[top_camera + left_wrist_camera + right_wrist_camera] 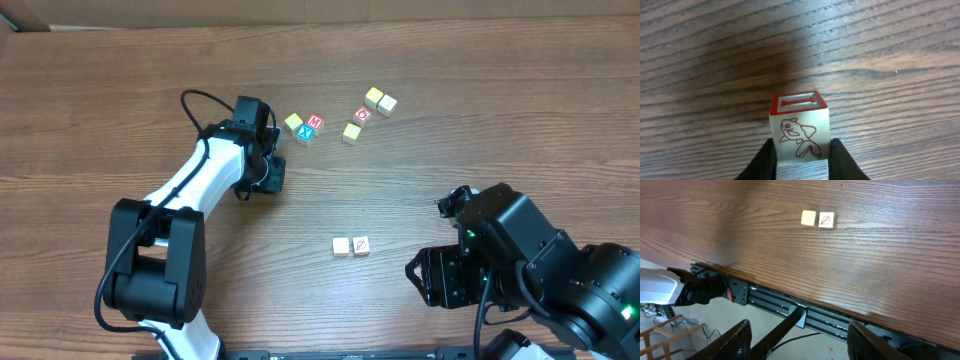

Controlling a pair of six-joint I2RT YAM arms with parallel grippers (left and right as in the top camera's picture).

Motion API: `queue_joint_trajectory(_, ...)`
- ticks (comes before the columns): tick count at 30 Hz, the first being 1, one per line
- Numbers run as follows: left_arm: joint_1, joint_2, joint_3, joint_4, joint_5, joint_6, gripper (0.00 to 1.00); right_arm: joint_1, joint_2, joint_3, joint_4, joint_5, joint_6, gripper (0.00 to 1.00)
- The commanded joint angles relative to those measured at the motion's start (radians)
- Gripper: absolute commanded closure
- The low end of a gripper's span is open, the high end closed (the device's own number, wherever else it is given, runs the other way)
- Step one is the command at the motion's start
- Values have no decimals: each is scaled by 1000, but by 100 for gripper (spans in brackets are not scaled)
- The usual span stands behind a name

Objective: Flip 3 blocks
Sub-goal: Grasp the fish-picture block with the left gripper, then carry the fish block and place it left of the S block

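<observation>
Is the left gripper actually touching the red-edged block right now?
Touching. In the left wrist view both fingers sit flush against the sides of the red-edged block, with no gap showing on either side.

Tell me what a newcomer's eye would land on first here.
The red-edged block with a fish drawing, gripped by the left claw, dominates the left wrist view. Next, two pale blocks sit side by side mid-table, in front of the open, empty right claw.
</observation>
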Motion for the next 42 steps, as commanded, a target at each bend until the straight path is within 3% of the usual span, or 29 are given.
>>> queue_joint_trajectory(1, -7, 10, 19, 5, 7, -50, 90, -5, -2, 18, 5, -5, 3, 37)
queue_joint_trajectory(6, -7, 10, 47, -42, 8, -54, 96, -5, -2, 18, 5, -5, 3, 37)
queue_joint_trajectory(17, -9, 1, 368, -389, 19, -124, 96, -5, -2, 18, 5, -4, 3, 38)
queue_joint_trajectory(24, -75, -136, 378, -463, -70, -176, 96, -5, -2, 18, 5, 14, 3, 39)
queue_joint_trajectory(31, -204, -334, 265, -467, -156, -271, 95, -5, -2, 18, 5, 14, 3, 39)
queue_joint_trajectory(42, -311, -503, -175, -372, -86, -431, 96, -5, -2, 18, -6, 15, 3, 39)
